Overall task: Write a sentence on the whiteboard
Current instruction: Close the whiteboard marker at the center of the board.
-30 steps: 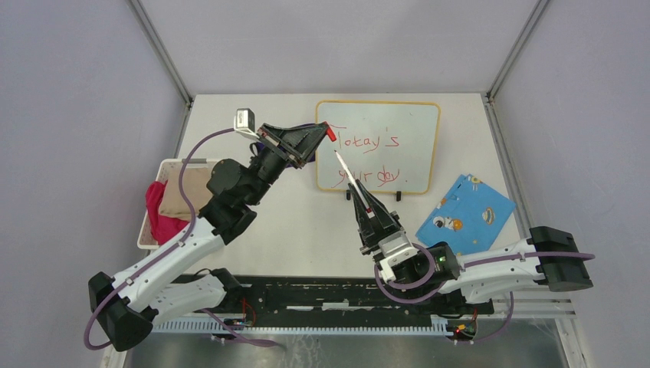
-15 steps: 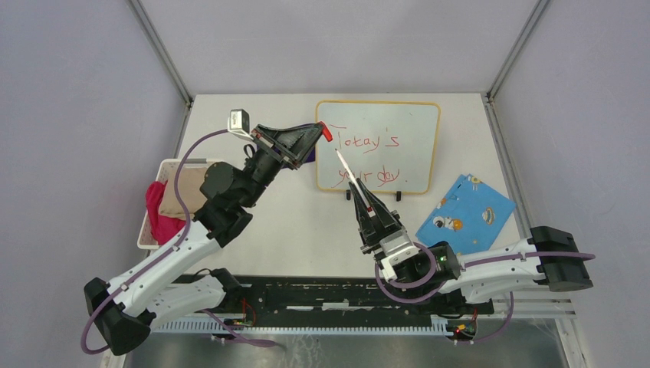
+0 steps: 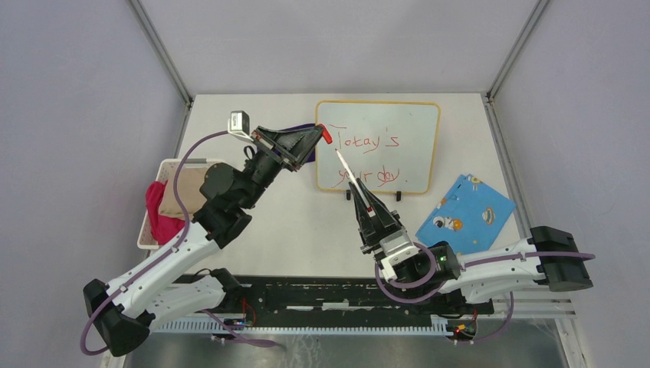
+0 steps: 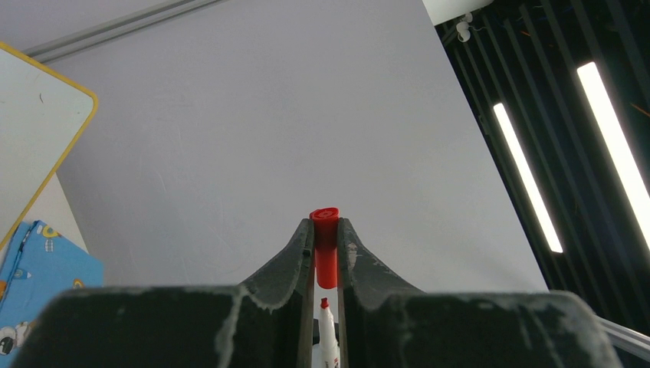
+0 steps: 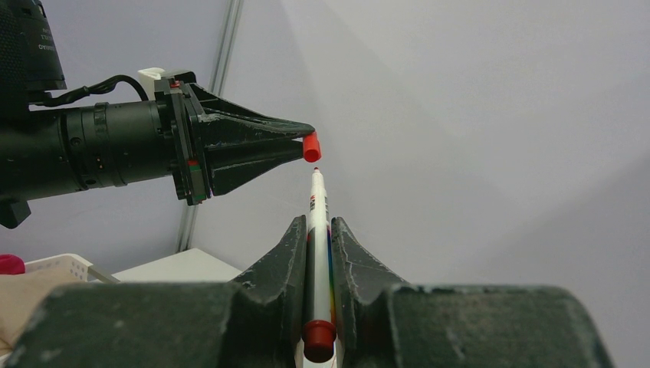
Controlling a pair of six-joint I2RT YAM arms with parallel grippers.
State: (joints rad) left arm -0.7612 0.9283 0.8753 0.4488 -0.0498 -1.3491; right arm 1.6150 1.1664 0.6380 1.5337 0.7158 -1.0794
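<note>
The whiteboard (image 3: 414, 111) lies at the back middle of the table, its corner also in the left wrist view (image 4: 31, 115). The sentence (image 3: 370, 142) is on it in red, in two lines. My left gripper (image 3: 325, 135) is shut on a red marker cap (image 4: 325, 245), raised over the board's left edge; the cap also shows in the right wrist view (image 5: 310, 146). My right gripper (image 3: 357, 188) is shut on a white marker (image 5: 317, 230) whose red tip (image 3: 336, 152) points at the cap with a small gap. The marker tip shows in the left wrist view (image 4: 325, 304).
A blue patterned sheet (image 3: 464, 212) lies right of the board. A white basket (image 3: 149, 222) with pink and tan cloths stands at the left edge. Metal frame posts stand at the back corners.
My left arm has shifted slightly left and back with the cap. The right arm and marker have barely moved.
</note>
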